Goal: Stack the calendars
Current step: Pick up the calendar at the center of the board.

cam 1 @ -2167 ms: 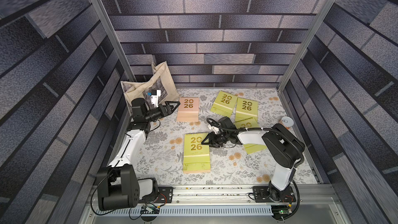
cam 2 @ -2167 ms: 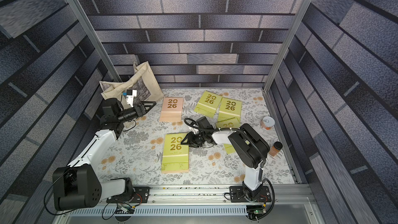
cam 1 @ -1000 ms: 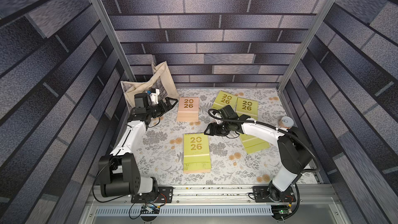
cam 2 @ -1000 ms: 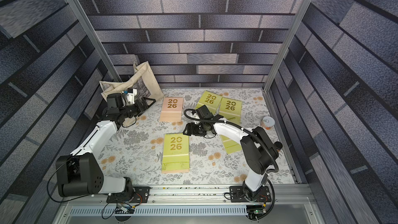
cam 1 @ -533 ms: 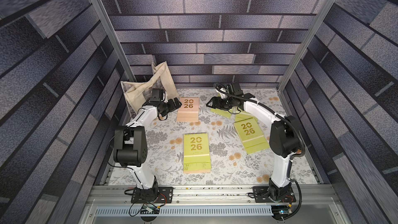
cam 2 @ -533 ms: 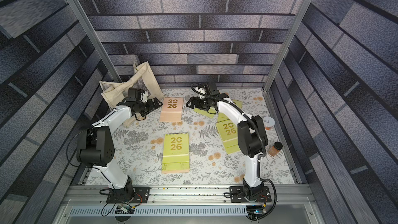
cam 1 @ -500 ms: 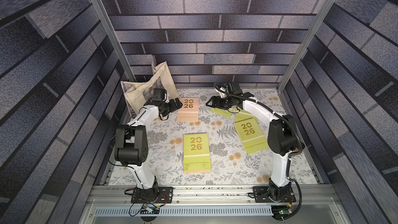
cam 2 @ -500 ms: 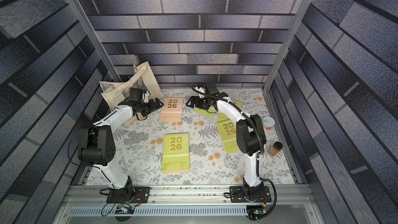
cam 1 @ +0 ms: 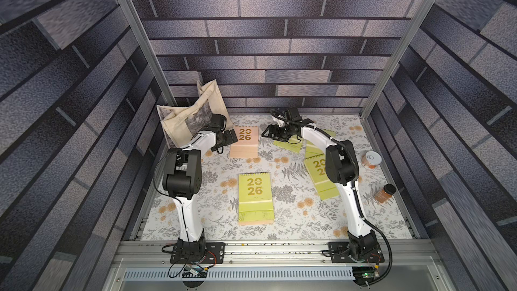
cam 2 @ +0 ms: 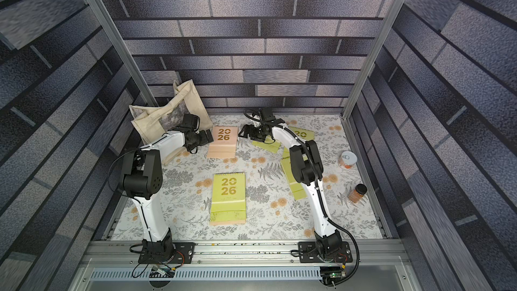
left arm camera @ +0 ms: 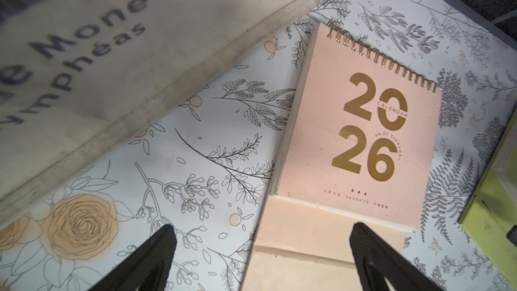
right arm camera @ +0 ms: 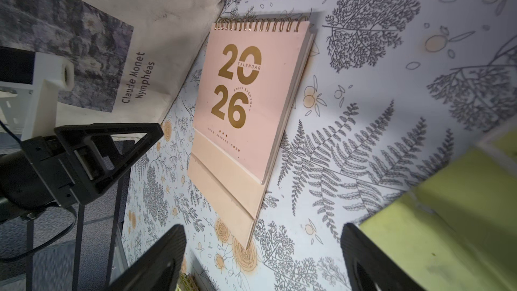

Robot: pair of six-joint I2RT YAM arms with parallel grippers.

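Left gripper (left arm camera: pixel 260 230) and right gripper (right arm camera: pixel 263 230) gape empty either side of your pink calendar (cam 1: pixel 244 141). Only the stack (cam 1: pixel 255 197) of two looks done, four loose.

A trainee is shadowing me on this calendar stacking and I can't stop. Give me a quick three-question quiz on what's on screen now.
1. True or false: the left end effector and the right end effector are both open and empty.
2. Multiple choice: the pink calendar at the back is A) lying flat between the two end effectors, B) standing upright, C) lifted in the air.
3. Short answer: which end effector is nearer the tote bag?

Key: 1 true; 2 A; 3 the left one.
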